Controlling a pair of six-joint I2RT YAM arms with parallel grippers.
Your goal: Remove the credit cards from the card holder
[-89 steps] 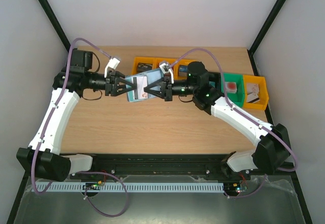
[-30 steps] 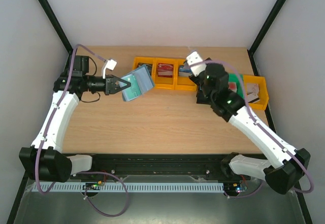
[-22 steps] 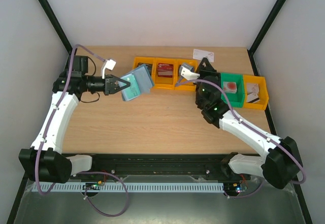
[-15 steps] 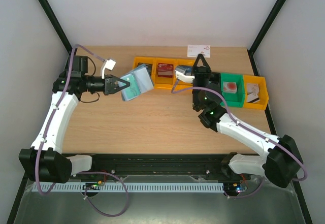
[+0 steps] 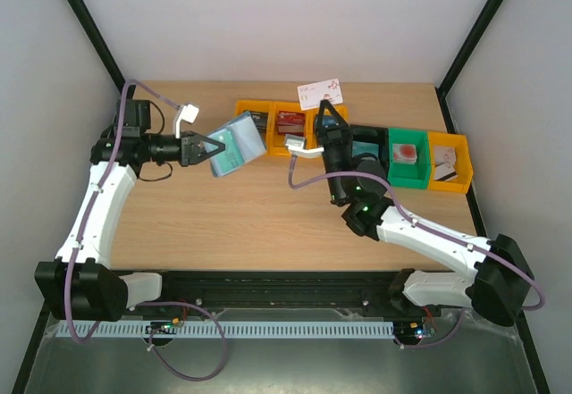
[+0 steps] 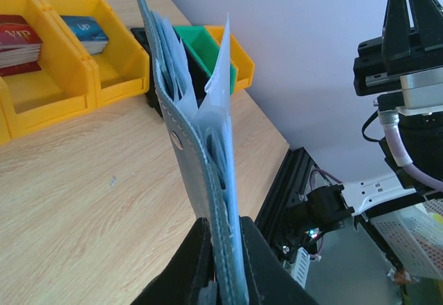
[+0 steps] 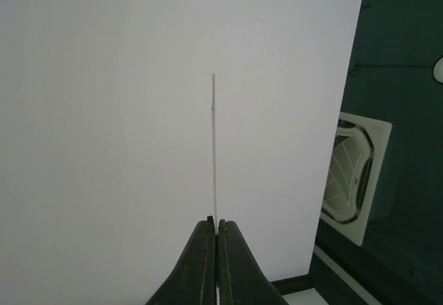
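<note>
Right gripper [image 5: 327, 108], pinching a white credit card [image 5: 320, 94], has swung toward 12 o'clock; left gripper [image 5: 213, 147] still pinches the blue card holder [image 5: 237, 142].

We see a wooden table [image 5: 259, 206] with a row of yellow bins [image 5: 277, 150] along its far side. Then come a green bin [image 5: 409, 180] and one more yellow bin [image 5: 450, 186] at the right end (these two side by side). Overhead, we make out a white square vent [image 7: 356, 177].
</note>
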